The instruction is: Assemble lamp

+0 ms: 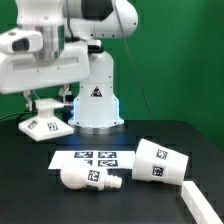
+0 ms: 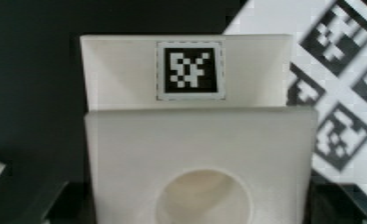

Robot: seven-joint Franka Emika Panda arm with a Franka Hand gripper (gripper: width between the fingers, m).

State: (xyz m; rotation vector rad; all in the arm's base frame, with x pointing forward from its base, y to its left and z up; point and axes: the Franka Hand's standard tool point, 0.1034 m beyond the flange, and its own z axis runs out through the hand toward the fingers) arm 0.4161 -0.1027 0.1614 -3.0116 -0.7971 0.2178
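The lamp base (image 1: 45, 127) is a flat stepped white part with a tag, held above the black table at the exterior view's left. My gripper (image 1: 46, 110) hangs right over it with a finger on either side. In the wrist view the base (image 2: 194, 130) fills the frame, showing its tag and round socket hole. The gripper (image 2: 183, 205) straddles it, and the jaws are closed on the base's sides. The bulb (image 1: 90, 178) lies on its side at the front. The shade (image 1: 160, 160) lies tipped over to its right.
The marker board (image 1: 95, 157) lies flat between the base and the shade; it also shows in the wrist view (image 2: 340, 80). A white bar (image 1: 197, 198) runs along the table's front right corner. The robot's pedestal (image 1: 95, 100) stands behind.
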